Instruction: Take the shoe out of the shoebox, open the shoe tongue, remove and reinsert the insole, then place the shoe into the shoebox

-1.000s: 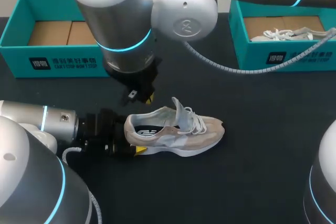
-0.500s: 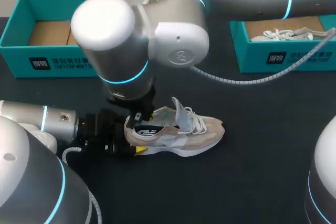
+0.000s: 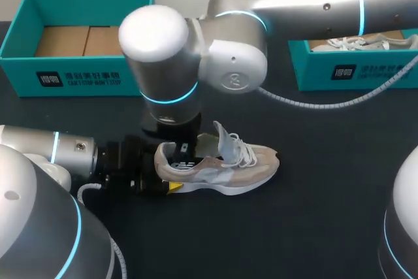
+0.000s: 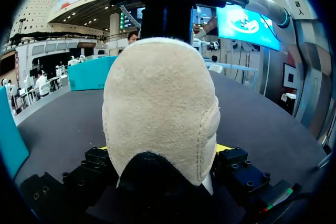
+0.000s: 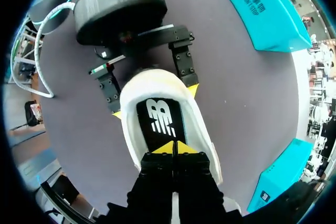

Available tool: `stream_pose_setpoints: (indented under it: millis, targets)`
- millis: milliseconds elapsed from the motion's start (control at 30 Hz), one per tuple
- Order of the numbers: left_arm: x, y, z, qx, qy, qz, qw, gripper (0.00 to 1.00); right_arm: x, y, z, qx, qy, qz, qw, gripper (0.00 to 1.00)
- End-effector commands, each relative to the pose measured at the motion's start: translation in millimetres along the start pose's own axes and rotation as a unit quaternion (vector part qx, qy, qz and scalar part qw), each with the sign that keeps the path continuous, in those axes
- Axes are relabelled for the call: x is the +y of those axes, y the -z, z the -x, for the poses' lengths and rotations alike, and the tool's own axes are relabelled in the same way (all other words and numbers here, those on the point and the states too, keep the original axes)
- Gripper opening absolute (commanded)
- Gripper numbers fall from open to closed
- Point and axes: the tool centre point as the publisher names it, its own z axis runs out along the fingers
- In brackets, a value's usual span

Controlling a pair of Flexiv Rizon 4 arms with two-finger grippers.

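A beige and white shoe [image 3: 228, 164] lies on its sole mid-table, toe to the right, tongue raised. My left gripper [image 3: 164, 176] comes in from the left and is shut on the heel; the suede heel [image 4: 160, 108] fills the left wrist view between its fingers. In the right wrist view, both left fingers [image 5: 185, 72] press the heel's sides. My right arm reaches across from the right, and its gripper [image 5: 175, 148] points straight down with yellow tips shut together just over the black insole [image 5: 160, 119] inside the shoe's opening. Nothing shows between those tips.
An open teal shoebox [image 3: 78, 76] with a cardboard floor stands at the back left. A second teal box [image 3: 353, 70] at the back right holds another white shoe [image 3: 353, 42]. My right arm's grey cable [image 3: 313, 101] hangs over the table behind the shoe.
My right arm has come almost straight down and its shut gripper has moved from above the heel down to the shoe's opening. The left arm and the shoe have stayed put.
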Motion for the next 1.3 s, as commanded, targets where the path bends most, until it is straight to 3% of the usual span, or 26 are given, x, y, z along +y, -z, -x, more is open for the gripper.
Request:
stream_pose_setpoints:
  millis: [33, 367, 400, 433, 467, 667, 1000, 1100, 1133, 1300]
  targets:
    - [2, -2, -2.1, -0.001, 0.000, 0.002, 1.000, 0.00, -9.3, -21, 4.8, 0.014, 0.006, 0.022, 1.000, 0.00]
    - [2, -2, -2.1, -0.001, 0.000, 0.002, 1.000, 0.00, -13.7, -43, 7.5, 0.036, 0.006, 0.021, 0.999, 0.00]
    - [2, -2, -2.1, -0.001, 0.000, 0.002, 1.000, 0.00, -13.7, -43, 7.6, 0.035, 0.007, 0.023, 0.999, 0.03]
    - [2, -2, -2.1, -0.001, 0.000, 0.002, 1.000, 0.00, -13.8, -42, 8.2, 0.032, 0.008, 0.024, 0.999, 0.17]
    - [2, -2, -2.1, -0.001, 0.000, 0.002, 1.000, 0.00, -13.8, -42, 8.4, 0.031, 0.009, 0.024, 0.999, 0.22]
    - [2, -2, -2.1, -0.001, 0.000, 0.002, 1.000, 0.00, -10.4, -44, 12.2, 0.019, 0.012, 0.025, 0.999, 0.41]
    - [2, -2, -2.1, -0.001, 0.000, 0.002, 1.000, 0.00, -0.5, -69, 5.7, 0.043, 0.025, 0.031, 0.998, 0.30]
    - [2, -2, -2.1, -0.001, 0.000, 0.002, 1.000, 0.00, -0.1, -72, -2.9, 0.051, 0.027, 0.028, 0.998, 0.21]
    - [2, -2, -2.1, -0.001, 0.000, 0.002, 1.000, 0.00, -1.2, -74, -5.4, 0.054, 0.024, 0.027, 0.998, 0.02]
    - [2, -2, -2.1, -0.001, 0.000, 0.002, 1.000, 0.00, -9.5, -69, -14.2, 0.049, 0.003, 0.021, 0.999, 0.00]
